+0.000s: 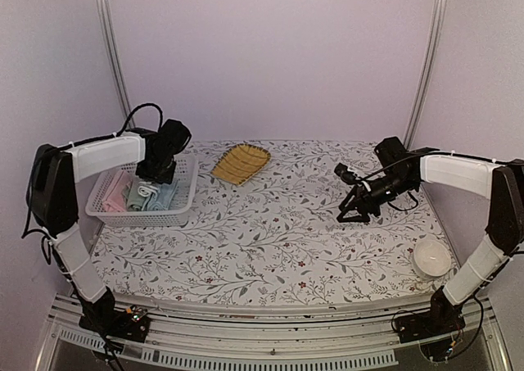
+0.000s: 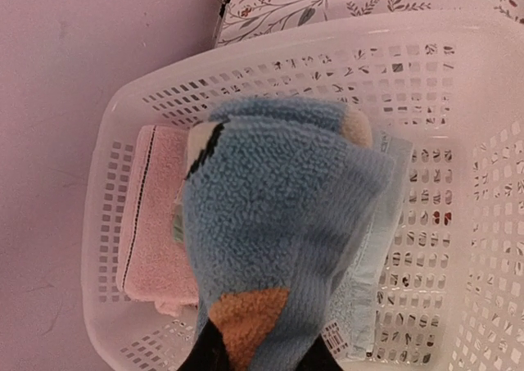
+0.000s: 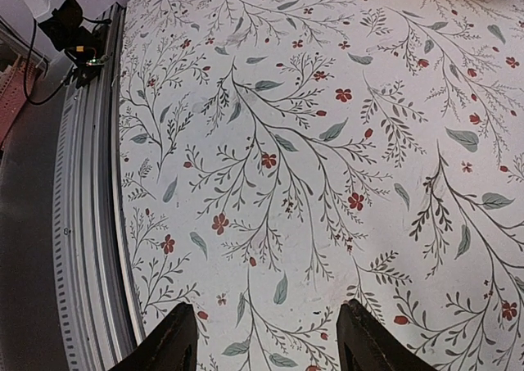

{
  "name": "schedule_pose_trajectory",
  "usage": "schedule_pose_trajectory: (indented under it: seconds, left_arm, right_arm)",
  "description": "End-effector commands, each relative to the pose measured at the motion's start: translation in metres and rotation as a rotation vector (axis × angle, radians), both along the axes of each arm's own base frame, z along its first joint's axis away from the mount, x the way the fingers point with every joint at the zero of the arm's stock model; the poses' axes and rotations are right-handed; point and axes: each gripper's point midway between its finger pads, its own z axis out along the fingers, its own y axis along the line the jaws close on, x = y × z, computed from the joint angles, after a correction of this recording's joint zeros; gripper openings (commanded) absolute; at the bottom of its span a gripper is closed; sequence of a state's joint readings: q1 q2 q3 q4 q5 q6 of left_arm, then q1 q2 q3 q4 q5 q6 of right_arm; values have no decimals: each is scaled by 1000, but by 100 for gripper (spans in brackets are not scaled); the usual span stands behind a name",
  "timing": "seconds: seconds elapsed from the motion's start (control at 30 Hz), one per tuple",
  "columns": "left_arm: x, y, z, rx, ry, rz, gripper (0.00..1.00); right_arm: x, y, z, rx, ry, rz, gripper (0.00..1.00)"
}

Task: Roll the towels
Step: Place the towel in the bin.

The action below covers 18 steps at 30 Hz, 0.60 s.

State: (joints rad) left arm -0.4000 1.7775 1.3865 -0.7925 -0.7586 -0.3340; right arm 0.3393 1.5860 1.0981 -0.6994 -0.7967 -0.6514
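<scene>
Top view: the left arm reaches out from its base, elbow high, and bends over the white basket (image 1: 182, 214) at the table's (image 1: 270, 240) left side. The left gripper (image 1: 155, 173) points down at a slant into it. The towels (image 1: 160, 196) lie in the basket under that gripper, side by side and running roughly front to back. The right arm stretches in from the right and hangs low over the bare middle-right of the table, its right gripper (image 1: 345, 214) angled down and toward the left. A yellow tray (image 1: 241, 163) sits at the far side, a white bowl (image 1: 431, 259) near the right arm's base.

Left wrist view: the printed towel (image 2: 278, 215) fills the middle. It is blue terry with an orange patch near the fingers and a dark stroke at its far left corner. Its long axis runs straight away from the fingers (image 2: 205, 356), which pinch its near end between them. The rest drapes over the basket's contents. Under it the plain towel (image 2: 385, 223) lies folded flat, its long side parallel to the pink towel (image 2: 155, 215) farther to the left. A small barcode label (image 2: 336, 337) shows on the plain towel, too blurred to read.

Right wrist view: both fingers stand wide apart with nothing between them, above the table. The tray's edge peeks in at the top right.
</scene>
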Motion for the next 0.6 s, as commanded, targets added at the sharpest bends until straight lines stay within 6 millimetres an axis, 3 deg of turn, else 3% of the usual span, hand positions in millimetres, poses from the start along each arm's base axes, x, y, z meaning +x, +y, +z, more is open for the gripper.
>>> schedule_pose_trajectory:
  seconds: [0.0,0.37,0.57]
  left_arm:
    - [10,-6,-23,-51,10,-6,0]
    - [21,-21,-55,-92,56,-41,0]
    - [22,-35,-60,-88,70,-74,0]
  right_arm:
    - [-5,-1,-8,-1,41,10,61]
    - [-5,-2,-14,-14,56,11,63]
    - [-6,-2,-17,-18,66,12,64]
